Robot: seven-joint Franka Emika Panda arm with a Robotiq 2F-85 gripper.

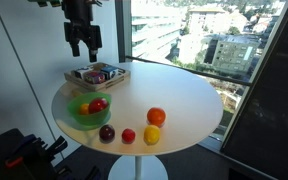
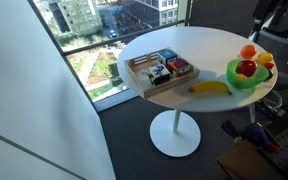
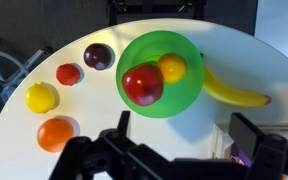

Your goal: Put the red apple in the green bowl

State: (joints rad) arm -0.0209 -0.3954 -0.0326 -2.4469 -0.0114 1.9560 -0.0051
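Note:
The red apple lies inside the green bowl beside a small yellow-orange fruit. Both exterior views show the apple in the bowl. My gripper is open and empty. It hangs well above the table, over the bowl area, clear of the bowl and apple.
A banana lies against the bowl. A maroon fruit, a small red fruit, a lemon and an orange sit on the round white table. A wooden tray of packets stands near the window edge.

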